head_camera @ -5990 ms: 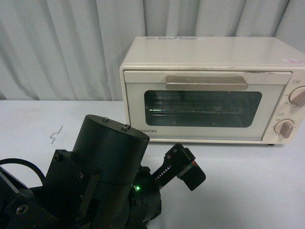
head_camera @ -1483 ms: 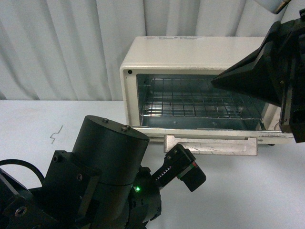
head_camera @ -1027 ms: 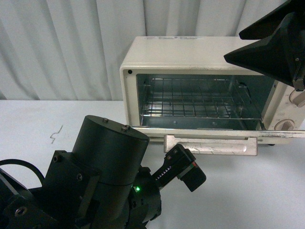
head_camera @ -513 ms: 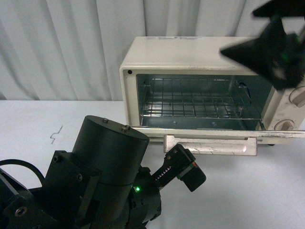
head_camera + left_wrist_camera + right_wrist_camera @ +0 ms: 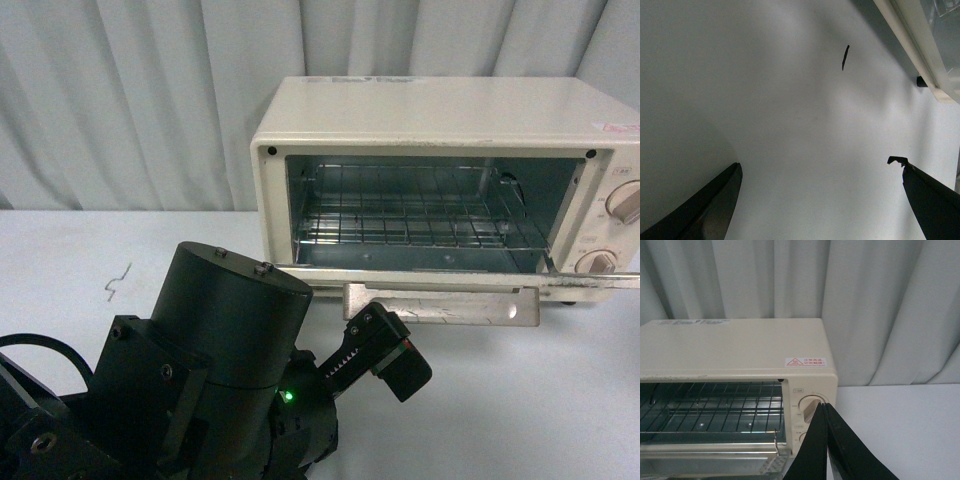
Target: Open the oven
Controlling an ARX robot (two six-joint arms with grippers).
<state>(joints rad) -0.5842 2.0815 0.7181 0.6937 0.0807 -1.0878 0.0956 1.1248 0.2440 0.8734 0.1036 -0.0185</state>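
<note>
Noted: cream-white boxy toaster oven point(image 5: 420, 110), door point(image 5: 440, 301) dropped flat. Over white table point(image 5: 520, 400), left arm point(image 5: 230, 330) folded low, left gripper point(image 5: 816, 164) spread, empty. Facing oven, right gripper point(image 5: 825, 412) held high, fingers pressed together.

One oven point(image 5: 440, 110), two knobs point(image 5: 626, 203), one wire rack point(image 5: 420, 215), one small dark squiggle point(image 5: 118, 281).

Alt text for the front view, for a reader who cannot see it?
A cream toaster oven sits on a white table with its drop-down door lying open, wire rack exposed. The dark left arm fills the lower-left foreground.
</note>
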